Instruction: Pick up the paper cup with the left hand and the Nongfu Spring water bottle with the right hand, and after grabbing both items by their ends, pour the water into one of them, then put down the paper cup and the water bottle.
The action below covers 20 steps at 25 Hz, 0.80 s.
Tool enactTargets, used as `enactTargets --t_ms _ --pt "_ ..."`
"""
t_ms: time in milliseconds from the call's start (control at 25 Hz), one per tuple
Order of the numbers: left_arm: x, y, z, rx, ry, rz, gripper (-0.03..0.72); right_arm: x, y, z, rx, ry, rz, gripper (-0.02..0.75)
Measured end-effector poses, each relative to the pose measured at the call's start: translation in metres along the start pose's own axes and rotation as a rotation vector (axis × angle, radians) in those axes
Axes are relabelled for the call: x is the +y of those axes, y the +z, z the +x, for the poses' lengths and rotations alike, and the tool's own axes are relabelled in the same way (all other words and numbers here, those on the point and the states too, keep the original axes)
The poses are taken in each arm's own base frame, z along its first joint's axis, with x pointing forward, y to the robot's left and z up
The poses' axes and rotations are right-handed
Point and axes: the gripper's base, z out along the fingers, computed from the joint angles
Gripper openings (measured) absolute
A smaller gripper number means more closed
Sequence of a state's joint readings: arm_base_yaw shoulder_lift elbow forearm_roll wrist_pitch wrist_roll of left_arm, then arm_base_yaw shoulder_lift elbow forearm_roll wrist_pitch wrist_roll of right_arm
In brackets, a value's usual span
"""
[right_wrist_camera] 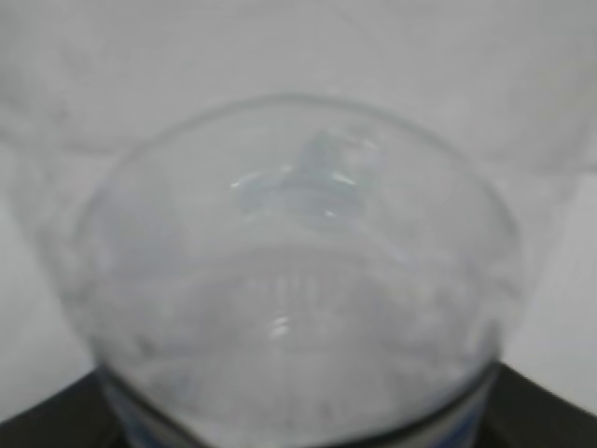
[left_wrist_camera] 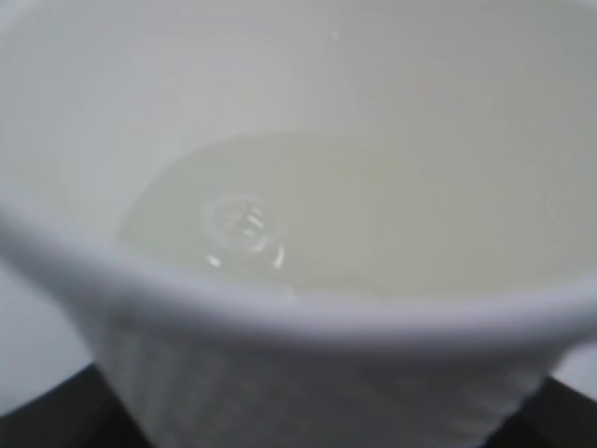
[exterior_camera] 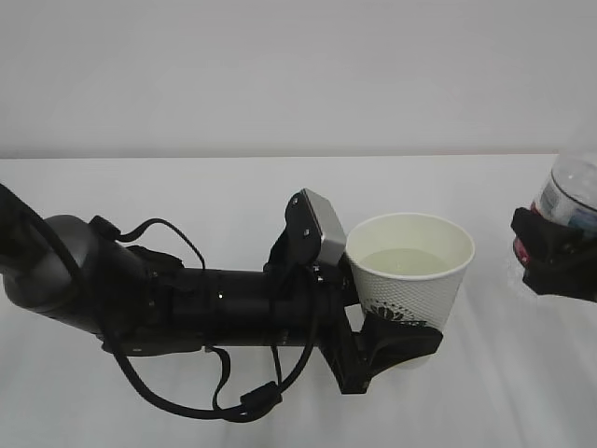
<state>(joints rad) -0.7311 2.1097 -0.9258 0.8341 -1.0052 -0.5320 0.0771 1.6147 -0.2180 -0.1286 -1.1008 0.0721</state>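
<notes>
The white paper cup (exterior_camera: 410,280) with its dark round logo stands upright, right of centre, with clear water (exterior_camera: 410,263) inside. My left gripper (exterior_camera: 396,341) is shut on the cup's lower part, a black finger on each side. In the left wrist view the cup (left_wrist_camera: 326,373) fills the frame, the water (left_wrist_camera: 326,215) lies still, and dark fingers (left_wrist_camera: 37,425) show in the bottom corners. At the right edge my right gripper (exterior_camera: 555,257) is shut on the Nongfu Spring water bottle (exterior_camera: 571,196), which stands upright and apart from the cup. The bottle (right_wrist_camera: 298,280) fills the right wrist view.
A white table (exterior_camera: 233,205) runs back to a plain white wall (exterior_camera: 280,75). My left arm (exterior_camera: 187,303) lies across the lower left of the table with a black cable (exterior_camera: 187,406) looping under it.
</notes>
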Motion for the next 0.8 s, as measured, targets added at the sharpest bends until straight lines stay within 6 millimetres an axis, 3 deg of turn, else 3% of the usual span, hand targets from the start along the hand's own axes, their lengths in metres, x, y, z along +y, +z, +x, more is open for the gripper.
enactTargets --t_ms 200,800 --pt "0.0 0.0 0.0 -0.002 -0.001 -0.001 0.524 -0.002 0.009 0.016 0.069 0.016 0.012 0.44" --pt "0.0 0.0 0.0 -0.002 -0.001 -0.001 0.522 -0.007 0.049 0.013 0.032 0.015 0.013 0.44"
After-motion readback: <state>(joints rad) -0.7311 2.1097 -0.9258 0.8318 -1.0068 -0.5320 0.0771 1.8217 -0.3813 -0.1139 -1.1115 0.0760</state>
